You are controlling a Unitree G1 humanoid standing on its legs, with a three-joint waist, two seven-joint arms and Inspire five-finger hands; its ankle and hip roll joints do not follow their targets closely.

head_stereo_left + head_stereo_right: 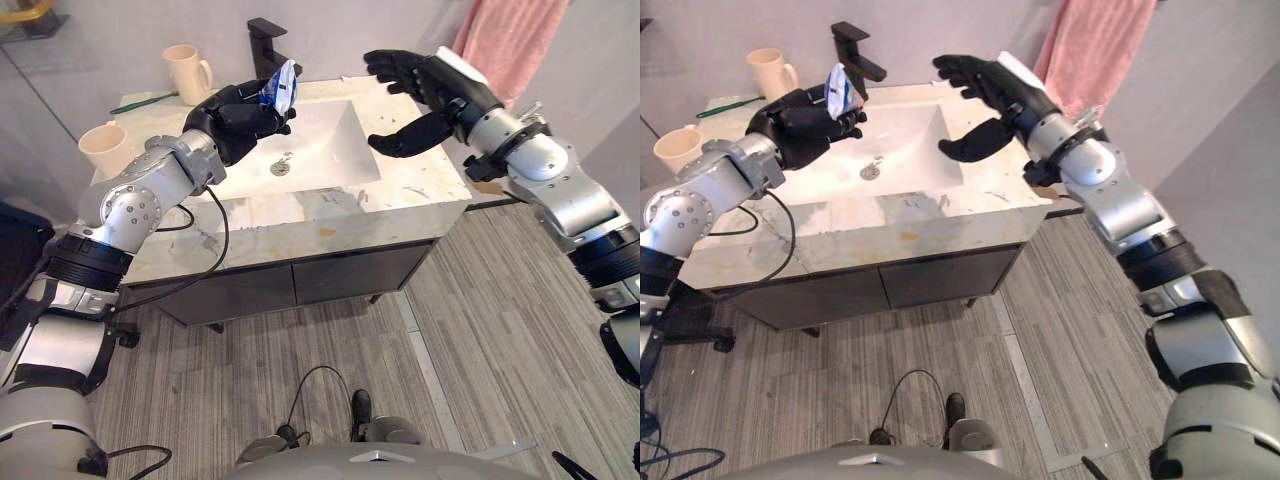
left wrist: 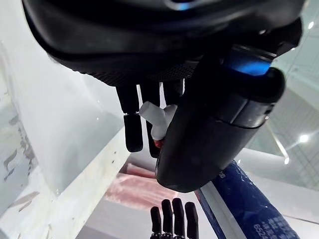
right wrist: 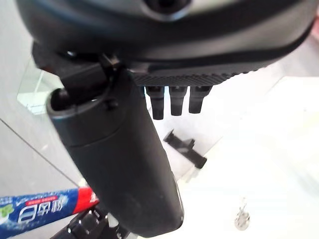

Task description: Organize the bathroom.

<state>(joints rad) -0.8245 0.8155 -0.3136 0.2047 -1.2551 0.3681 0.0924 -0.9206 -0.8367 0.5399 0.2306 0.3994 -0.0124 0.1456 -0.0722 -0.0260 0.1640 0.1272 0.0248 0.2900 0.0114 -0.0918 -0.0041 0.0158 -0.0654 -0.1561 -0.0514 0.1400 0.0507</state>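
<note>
Toothpaste tube (image 1: 281, 88) clamped in left hand (image 1: 240, 118), fingers curled round it, raised over left part of sink basin (image 1: 330, 150) at upper centre of frame. Left forearm bent, reaching from lower left. Right hand (image 1: 425, 95) at upper right, fingers spread and straight, thumb apart, palm facing left hand, holding nothing. Two cups (image 1: 187, 72) and toothbrush (image 1: 145, 100) on counter (image 1: 300, 225) at upper left; black faucet (image 1: 266, 45) behind basin; pink towel (image 1: 510, 45) at upper right.

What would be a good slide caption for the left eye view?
Left hand holds a blue toothpaste tube over the sink; open right hand hovers opposite.
</note>
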